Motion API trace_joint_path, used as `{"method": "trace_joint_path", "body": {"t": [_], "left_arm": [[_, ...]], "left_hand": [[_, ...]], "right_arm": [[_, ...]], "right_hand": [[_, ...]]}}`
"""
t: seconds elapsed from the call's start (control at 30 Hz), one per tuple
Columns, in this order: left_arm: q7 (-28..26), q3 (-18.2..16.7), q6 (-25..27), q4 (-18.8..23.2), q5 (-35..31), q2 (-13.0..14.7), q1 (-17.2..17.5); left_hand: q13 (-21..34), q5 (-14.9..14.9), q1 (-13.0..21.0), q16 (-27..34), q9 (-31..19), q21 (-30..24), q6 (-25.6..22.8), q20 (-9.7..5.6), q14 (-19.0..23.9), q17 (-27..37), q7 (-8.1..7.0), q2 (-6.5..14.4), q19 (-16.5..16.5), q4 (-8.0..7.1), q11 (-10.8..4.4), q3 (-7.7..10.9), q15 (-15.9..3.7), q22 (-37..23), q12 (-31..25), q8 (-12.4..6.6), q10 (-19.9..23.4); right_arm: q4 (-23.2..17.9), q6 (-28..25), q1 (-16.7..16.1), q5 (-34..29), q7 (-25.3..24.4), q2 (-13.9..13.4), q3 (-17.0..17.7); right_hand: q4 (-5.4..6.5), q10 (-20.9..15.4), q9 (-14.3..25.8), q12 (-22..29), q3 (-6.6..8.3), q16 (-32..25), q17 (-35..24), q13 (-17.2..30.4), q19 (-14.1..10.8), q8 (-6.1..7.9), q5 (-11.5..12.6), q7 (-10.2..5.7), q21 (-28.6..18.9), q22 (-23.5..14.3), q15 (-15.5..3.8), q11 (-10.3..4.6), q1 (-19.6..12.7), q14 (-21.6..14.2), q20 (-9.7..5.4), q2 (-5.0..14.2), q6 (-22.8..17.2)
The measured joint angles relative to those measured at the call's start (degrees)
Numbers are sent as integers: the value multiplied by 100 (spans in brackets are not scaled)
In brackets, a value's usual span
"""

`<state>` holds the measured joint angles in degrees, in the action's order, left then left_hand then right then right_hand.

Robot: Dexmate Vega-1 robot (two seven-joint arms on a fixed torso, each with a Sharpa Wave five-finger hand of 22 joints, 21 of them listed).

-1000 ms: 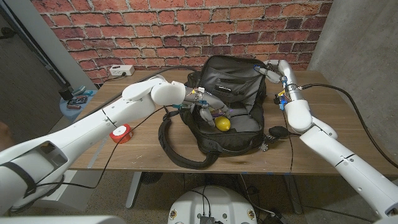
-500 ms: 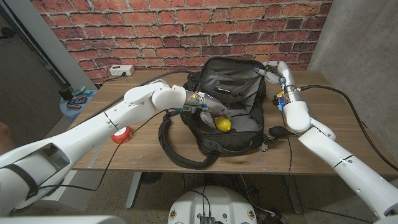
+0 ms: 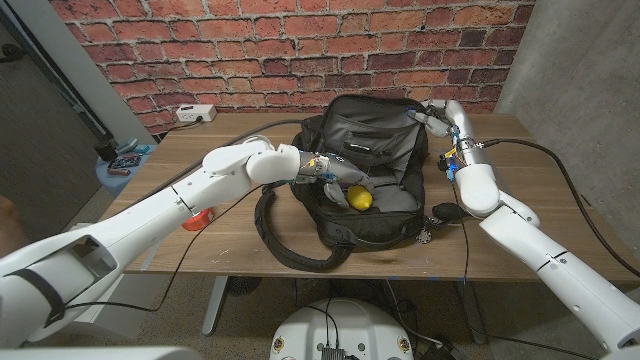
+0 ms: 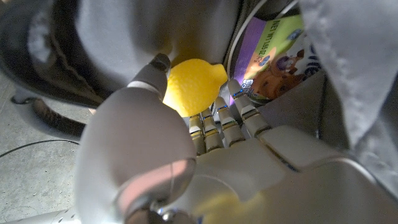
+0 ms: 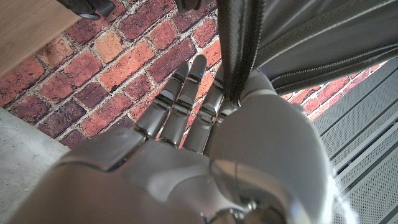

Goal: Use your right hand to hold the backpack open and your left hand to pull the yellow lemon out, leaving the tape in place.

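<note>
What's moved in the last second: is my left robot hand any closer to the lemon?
Yes. The left robot hand has pushed further into the backpack, and its fingers now reach the lemon without closing on it. The right robot hand still holds the backpack's rim up. The lemon has not moved.

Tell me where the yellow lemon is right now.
In the head view the lemon lies inside the open backpack at the table's middle, just right of the left hand. In the left wrist view it sits at that hand's fingertips, beside a purple packet.
</note>
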<state>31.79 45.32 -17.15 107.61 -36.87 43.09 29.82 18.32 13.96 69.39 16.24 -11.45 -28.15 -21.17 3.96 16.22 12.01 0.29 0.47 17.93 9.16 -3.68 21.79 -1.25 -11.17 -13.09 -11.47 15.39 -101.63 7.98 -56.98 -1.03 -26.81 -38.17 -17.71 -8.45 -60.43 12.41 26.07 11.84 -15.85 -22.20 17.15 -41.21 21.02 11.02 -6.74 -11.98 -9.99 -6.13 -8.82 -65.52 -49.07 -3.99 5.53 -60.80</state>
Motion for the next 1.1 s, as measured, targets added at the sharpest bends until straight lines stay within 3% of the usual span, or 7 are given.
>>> {"method": "trace_joint_path", "body": {"t": [0.37, 0.7, 1.0, 1.1], "left_arm": [[-665, -14, -337, -198, -407, -6, 155], [-1239, -64, -527, -317, -751, -8, 292], [-1522, -72, -567, -406, -943, -46, 357], [-1582, -72, -571, -434, -979, -67, 372]], "left_hand": [[30, -44, 83, 142, -16, -87, -404, -49, 377, 40, -39, 83, 153, -8, -64, -103, -131, 0, -194, -128, 371], [148, -49, 167, 369, -47, -202, -1069, -120, 775, 136, -142, 133, 369, 17, -187, -224, -243, -1, -431, -359, 901], [227, -49, 204, 470, -95, -266, -1268, -148, 940, 197, -171, 126, 422, 1, -229, -285, -267, -1, -594, -429, 1108], [320, -50, 227, 596, -144, -337, -1448, -194, 1131, 262, -254, 102, 524, 8, -266, -359, -326, -1, -750, -562, 1355]], "right_arm": [[81, 87, -1, 75, 45, 16, 5], [172, 177, -21, 162, 83, 22, 17], [210, 231, -40, 234, 122, 16, 37], [214, 249, -46, 256, 135, 13, 44]], "right_hand": [[0, 0, 0, 0, 0, 19, 1, 0, 0, -1, -1, 0, 0, 0, -20, 0, -3, -23, 0, 1, 1], [0, 0, -3, 0, 0, 19, 1, 0, 0, -5, -4, 1, 0, 0, -29, 0, -19, -32, 0, 15, 2], [0, 0, -3, 0, 0, 39, -27, 0, 1, -6, -5, 2, 0, 0, -29, 0, -25, -32, 0, 7, 4], [-32, 0, -1, 0, -32, 39, -27, 11, 0, -7, -6, 4, 0, 0, -29, 0, -25, -31, 0, 6, 5]]}}
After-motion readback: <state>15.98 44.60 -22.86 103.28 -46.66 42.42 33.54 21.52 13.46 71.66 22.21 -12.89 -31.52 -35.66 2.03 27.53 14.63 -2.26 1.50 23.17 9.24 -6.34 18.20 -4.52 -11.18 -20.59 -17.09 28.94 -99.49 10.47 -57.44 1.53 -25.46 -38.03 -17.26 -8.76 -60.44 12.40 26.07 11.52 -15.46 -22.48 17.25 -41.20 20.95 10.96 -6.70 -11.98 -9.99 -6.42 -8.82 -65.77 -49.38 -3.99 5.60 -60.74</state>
